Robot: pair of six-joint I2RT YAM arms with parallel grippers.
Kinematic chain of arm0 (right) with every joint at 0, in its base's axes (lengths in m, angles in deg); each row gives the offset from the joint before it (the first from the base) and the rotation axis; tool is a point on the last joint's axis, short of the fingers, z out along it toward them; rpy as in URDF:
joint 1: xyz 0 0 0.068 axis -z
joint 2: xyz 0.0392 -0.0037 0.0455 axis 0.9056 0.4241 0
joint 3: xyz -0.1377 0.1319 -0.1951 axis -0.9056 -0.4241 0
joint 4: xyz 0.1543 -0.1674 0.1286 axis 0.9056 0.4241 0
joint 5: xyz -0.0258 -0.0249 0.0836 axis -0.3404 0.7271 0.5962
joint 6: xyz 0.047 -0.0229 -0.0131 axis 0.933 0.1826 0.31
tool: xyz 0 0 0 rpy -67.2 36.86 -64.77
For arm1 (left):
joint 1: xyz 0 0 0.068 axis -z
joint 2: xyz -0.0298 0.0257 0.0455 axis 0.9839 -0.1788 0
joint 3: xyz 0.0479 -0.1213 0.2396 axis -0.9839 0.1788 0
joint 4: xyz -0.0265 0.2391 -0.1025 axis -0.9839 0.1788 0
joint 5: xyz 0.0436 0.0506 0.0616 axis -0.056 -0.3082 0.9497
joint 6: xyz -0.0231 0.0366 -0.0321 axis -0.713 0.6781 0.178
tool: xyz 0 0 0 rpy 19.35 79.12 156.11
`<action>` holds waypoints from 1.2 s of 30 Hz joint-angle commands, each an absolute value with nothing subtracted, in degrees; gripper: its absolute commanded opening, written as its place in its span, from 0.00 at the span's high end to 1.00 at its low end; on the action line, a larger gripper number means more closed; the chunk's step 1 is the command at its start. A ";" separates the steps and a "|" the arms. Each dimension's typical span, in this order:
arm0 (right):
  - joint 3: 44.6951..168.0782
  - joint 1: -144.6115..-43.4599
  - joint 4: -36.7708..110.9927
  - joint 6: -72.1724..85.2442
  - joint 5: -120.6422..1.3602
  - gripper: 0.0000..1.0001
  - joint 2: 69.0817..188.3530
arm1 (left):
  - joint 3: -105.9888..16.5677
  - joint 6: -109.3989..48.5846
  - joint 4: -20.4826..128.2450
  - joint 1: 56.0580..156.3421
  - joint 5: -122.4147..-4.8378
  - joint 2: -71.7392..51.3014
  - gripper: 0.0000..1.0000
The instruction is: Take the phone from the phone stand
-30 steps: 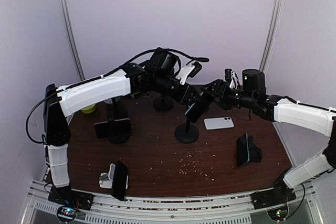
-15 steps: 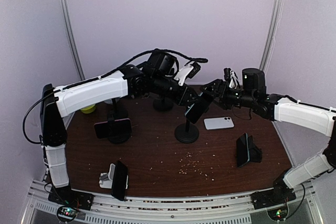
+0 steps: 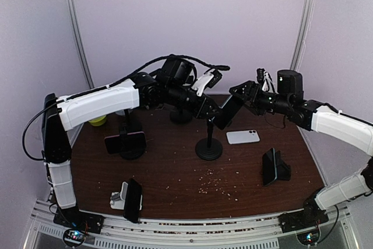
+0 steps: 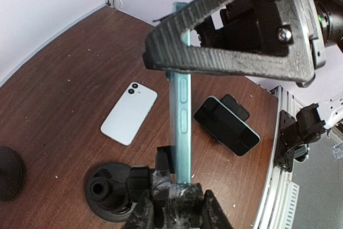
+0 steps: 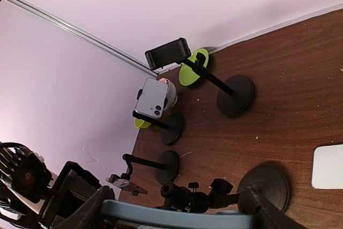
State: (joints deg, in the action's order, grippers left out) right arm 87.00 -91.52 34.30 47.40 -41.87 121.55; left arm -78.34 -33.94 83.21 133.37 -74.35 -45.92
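The teal phone [image 3: 226,113] stands tilted over the black stand [image 3: 208,148] in the middle of the table. My right gripper [image 3: 236,102] is shut on the phone's upper end; in the right wrist view the phone [image 5: 177,217] spans between both fingers. My left gripper [image 3: 211,109] is shut on the stand's clamp head [image 4: 177,197]. In the left wrist view the phone [image 4: 182,111] shows edge-on, its lower end still touching the clamp, with the stand's base [image 4: 107,191] beside it.
A white phone [image 3: 243,137] lies flat to the right of the stand. A dark phone leans in a low holder [image 3: 271,166] at the right. A pink phone on a stand [image 3: 124,142] is at the left, another phone [image 3: 133,199] at the near front. Crumbs dot the table.
My right gripper has moved up and to the right with the phone, which has risen and tilted more upright at the clamp. The left gripper has stayed on the stand's head.
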 commanded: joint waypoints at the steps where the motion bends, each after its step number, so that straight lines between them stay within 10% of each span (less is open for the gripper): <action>1: 90.19 -89.38 32.53 44.67 -46.54 1.00 119.32 | -78.09 -34.12 85.25 133.51 -77.25 -42.39 1.00; 36: 97.90 -56.94 73.42 40.43 -66.85 1.00 129.02 | -82.11 -29.78 93.28 132.70 -70.11 -40.27 1.00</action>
State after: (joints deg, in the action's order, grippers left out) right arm 97.97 -59.61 70.86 39.97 -63.05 125.92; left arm -79.19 -31.62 93.44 133.33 -71.94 -43.04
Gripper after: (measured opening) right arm 0.751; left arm 0.214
